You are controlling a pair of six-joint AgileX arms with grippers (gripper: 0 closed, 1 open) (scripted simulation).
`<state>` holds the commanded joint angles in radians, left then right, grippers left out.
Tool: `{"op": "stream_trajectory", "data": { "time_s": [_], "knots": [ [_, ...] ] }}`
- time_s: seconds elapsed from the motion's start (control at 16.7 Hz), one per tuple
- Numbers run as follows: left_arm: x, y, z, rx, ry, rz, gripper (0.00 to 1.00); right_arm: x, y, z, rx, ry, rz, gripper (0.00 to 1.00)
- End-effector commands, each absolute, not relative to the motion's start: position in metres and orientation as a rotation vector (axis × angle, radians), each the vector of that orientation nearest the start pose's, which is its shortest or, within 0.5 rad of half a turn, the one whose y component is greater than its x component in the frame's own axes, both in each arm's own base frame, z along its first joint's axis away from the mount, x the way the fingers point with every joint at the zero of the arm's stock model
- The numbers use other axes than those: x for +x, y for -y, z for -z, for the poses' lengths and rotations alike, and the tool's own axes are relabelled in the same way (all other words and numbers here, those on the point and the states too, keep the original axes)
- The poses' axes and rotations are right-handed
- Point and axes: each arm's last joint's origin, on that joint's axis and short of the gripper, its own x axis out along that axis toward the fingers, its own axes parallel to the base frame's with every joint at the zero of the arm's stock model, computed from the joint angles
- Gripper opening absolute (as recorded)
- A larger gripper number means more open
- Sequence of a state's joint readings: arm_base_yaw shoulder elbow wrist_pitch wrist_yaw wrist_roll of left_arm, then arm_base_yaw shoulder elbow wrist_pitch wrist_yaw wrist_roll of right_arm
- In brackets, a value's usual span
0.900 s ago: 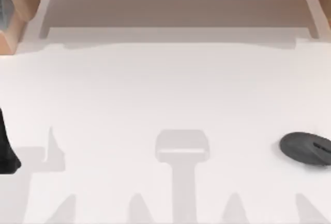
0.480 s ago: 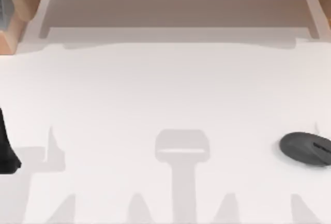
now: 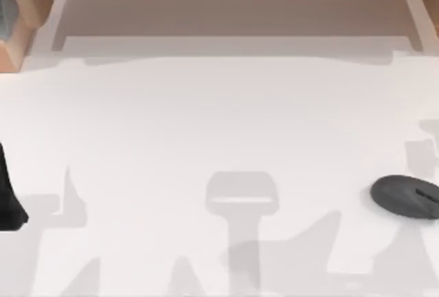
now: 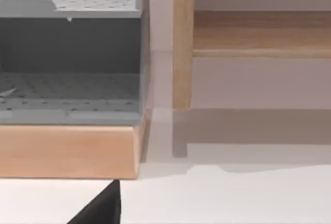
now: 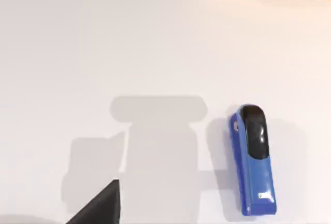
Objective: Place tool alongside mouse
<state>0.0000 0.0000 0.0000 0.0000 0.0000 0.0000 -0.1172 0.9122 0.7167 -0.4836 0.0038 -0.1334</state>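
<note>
Although the small bright-blue tool with a black end (image 5: 253, 159) lies flat on the white desk (image 3: 206, 119) in the right wrist view, untouched and lying free, the top view shows the dark grey oval mouse (image 3: 406, 197) near the desk's right edge, partly cut off there. The step in hand looks like the right arm's approach: it should centre over the tool's narrow body, close across its width, then set it just beside the mouse, parallel and not touching. A black sliver at the left edge of the top view may be the left arm (image 3: 8, 197), parked. Whether either gripper is apart or together, I cannot tell.
</note>
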Motion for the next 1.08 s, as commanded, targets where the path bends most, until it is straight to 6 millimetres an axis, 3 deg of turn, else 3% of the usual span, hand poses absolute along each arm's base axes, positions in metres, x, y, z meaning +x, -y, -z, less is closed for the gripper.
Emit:
{"op": "stream_trajectory", "data": {
  "time_s": [0.24, 0.54, 0.78, 1.08],
  "knots": [
    [0.106, 0.001, -0.160, 0.000, 0.000, 0.000, 1.00, 0.269, 0.044, -0.246, -0.102, -1.058, 0.058, 1.00],
    [0.106, 0.001, -0.160, 0.000, 0.000, 0.000, 1.00, 0.346, 0.075, -0.201, -0.076, -1.403, 0.011, 1.00],
    [0.106, 0.001, -0.160, 0.000, 0.000, 0.000, 1.00, 0.379, 0.092, -0.172, -0.046, -1.537, -0.027, 1.00],
    [0.106, 0.001, -0.160, 0.000, 0.000, 0.000, 1.00, 0.388, 0.098, -0.164, -0.033, -1.571, -0.039, 1.00]
  ]
}}
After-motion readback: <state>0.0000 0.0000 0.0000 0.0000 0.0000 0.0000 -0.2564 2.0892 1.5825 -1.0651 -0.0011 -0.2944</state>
